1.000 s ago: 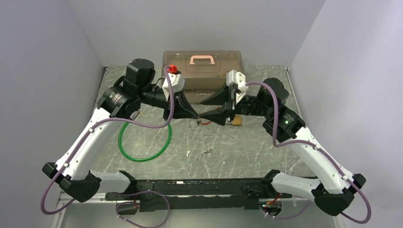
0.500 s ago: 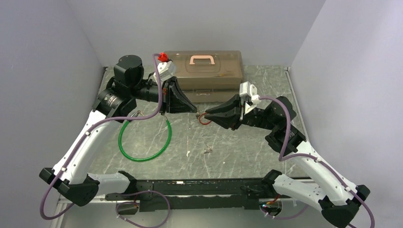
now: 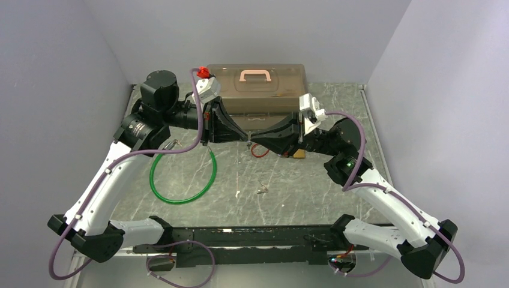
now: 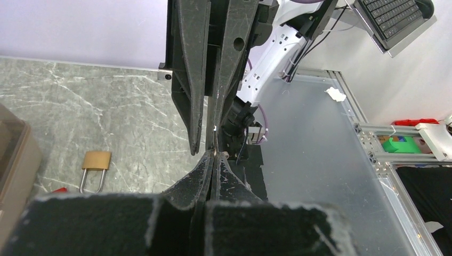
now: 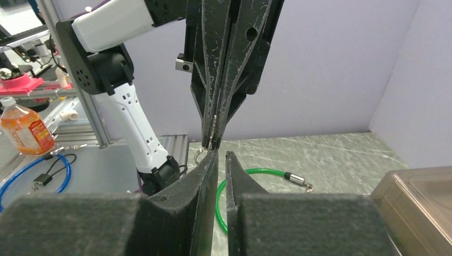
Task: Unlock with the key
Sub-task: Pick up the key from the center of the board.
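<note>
Key (image 5: 215, 121) of thin silver metal sits pinched between black left fingers (image 5: 205, 64); tapered right fingers (image 5: 205, 184) stand narrowly parted.

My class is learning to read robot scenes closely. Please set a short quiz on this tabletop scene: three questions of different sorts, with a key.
1. True or false: the brass padlock lies on the marble-patterned table, with neither gripper touching it.
2. Multiple choice: the large cable loop lying near the left arm is A) red, B) green, C) blue.
3. Short answer: which has its jaws fully shut, the left gripper or the right gripper?

Key: 1 true; 2 B; 3 the left gripper. The right gripper's jaws show a narrow gap.
</note>
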Controlling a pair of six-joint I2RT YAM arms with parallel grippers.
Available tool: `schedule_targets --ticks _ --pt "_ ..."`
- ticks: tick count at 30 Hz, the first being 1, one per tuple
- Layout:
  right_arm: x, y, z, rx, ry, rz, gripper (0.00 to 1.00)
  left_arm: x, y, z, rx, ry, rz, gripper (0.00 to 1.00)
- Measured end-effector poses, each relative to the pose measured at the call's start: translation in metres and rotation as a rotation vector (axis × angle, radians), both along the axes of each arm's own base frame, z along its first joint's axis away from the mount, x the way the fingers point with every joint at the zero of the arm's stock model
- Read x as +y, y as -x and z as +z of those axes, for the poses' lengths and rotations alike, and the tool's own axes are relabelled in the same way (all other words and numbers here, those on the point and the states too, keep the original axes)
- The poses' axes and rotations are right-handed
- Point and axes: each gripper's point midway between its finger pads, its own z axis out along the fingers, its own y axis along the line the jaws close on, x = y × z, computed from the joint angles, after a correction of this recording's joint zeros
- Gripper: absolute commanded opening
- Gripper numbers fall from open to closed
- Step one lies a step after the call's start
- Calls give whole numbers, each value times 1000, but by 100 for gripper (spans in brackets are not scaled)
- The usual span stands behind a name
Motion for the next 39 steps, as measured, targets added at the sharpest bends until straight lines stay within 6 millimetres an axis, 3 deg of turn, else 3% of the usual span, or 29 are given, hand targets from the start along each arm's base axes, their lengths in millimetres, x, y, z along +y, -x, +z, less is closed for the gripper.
schedule_targets --ticks 9,16,20,27,33,39 --pt "1 2 0 8 0 17 18 0 -3 -1 -9 -2 15 0" --pt "-3 1 -2 -5 29 -6 41 1 -7 -3 -14 -9 38 0" --pt "-10 9 6 -42 41 -15 44 2 -13 -4 -20 -13 68 0" --pt "-16 16 16 -78 37 -16 40 3 -16 -4 -31 -14 81 0" --pt "-5 2 8 -27 53 -13 30 3 -17 -4 -31 -14 81 0" --pt "2 -7 8 18 38 -20 27 3 -18 -5 -38 -15 88 0"
